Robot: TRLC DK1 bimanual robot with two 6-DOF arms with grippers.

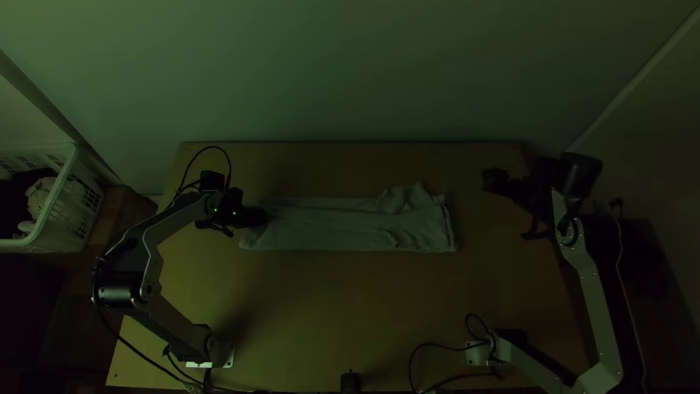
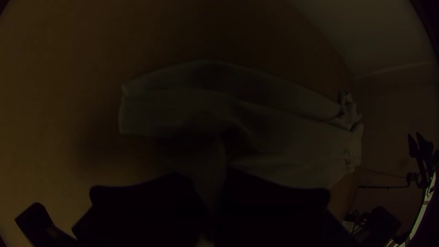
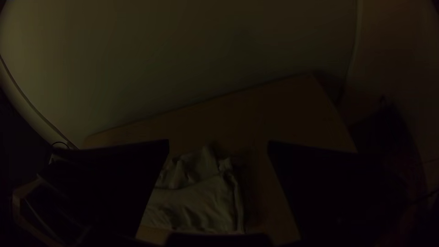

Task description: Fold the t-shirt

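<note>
We count two robot arms, the left arm (image 1: 151,252) and the right arm (image 1: 594,299), two grippers, the left gripper (image 1: 262,217) and the right gripper (image 1: 490,180), one table (image 1: 313,306), one t-shirt (image 1: 328,230) and one basket (image 1: 86,197) with clothes (image 1: 40,193) whose number we cannot tell.

No readable text, labels, brands, numbers or signs in top view or either wrist view.

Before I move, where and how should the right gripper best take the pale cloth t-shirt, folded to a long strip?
Probably the near right corner of the t-shirt, from the right and above: it lies fairly flat, while the far right part is bunched.
</note>
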